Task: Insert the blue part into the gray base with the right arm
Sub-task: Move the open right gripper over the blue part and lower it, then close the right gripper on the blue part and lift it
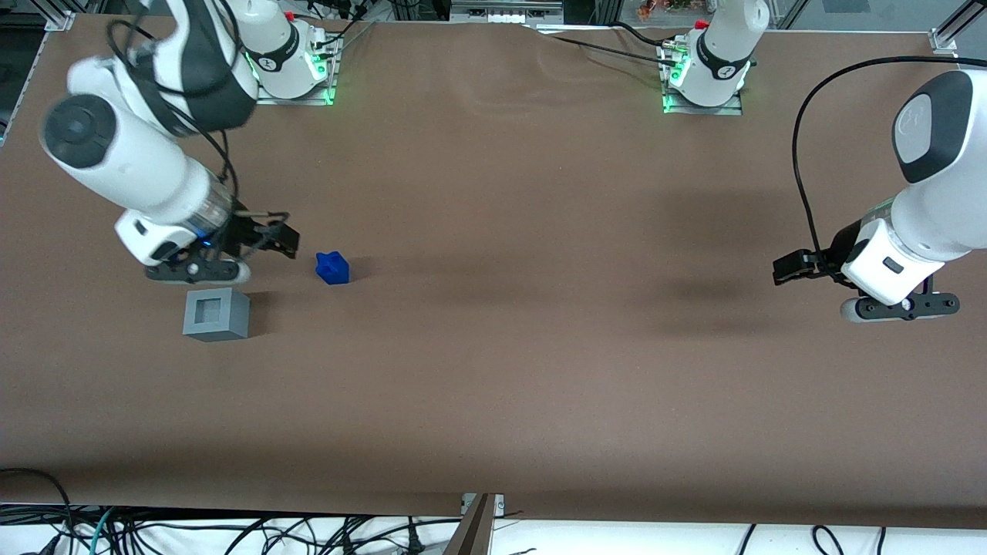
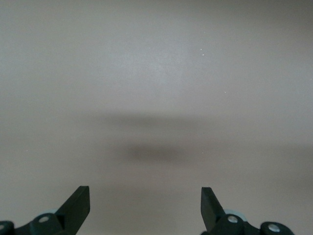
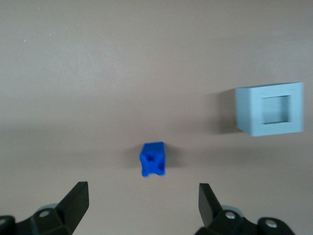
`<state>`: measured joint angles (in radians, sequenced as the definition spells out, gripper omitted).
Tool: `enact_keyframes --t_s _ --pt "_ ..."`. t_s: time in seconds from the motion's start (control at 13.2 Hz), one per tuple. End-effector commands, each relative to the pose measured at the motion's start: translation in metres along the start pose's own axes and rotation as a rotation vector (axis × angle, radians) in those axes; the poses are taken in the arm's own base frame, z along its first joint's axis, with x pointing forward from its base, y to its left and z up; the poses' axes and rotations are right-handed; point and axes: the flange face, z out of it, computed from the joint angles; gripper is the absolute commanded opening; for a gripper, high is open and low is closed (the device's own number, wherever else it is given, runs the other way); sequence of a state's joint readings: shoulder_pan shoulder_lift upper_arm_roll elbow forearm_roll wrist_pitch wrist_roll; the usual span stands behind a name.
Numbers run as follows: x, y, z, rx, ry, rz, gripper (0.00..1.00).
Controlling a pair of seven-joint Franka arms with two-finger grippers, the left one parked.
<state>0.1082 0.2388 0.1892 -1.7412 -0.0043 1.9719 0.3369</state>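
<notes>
The blue part (image 1: pixel 332 267) lies on the brown table, a small bright-blue block with a notched top. It also shows in the right wrist view (image 3: pixel 153 158). The gray base (image 1: pixel 216 313) stands nearer to the front camera, its square socket facing up, and shows in the right wrist view too (image 3: pixel 270 108). My right arm's gripper (image 1: pixel 279 235) hovers above the table beside the blue part, toward the working arm's end. In its own view the gripper (image 3: pixel 143 199) is open and empty, and the blue part lies a short way ahead of the fingertips (image 3: pixel 78 197).
The brown table (image 1: pixel 540 347) spreads wide toward the parked arm's end. Both arm bases (image 1: pixel 293 62) are mounted at the table's edge farthest from the front camera. Cables hang below the near edge.
</notes>
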Motion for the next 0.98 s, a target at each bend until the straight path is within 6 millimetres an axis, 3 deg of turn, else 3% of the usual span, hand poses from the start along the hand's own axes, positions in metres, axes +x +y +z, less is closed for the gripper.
enact_keyframes --t_s 0.0,0.15,0.6,0.91 --pt "0.001 -0.018 0.025 -0.011 0.004 0.045 0.99" --pt "-0.006 -0.017 0.049 -0.017 0.007 0.043 0.99" --pt "-0.042 -0.003 0.151 0.028 0.110 0.057 0.99" --pt "-0.058 0.004 0.183 0.036 0.111 0.080 0.99"
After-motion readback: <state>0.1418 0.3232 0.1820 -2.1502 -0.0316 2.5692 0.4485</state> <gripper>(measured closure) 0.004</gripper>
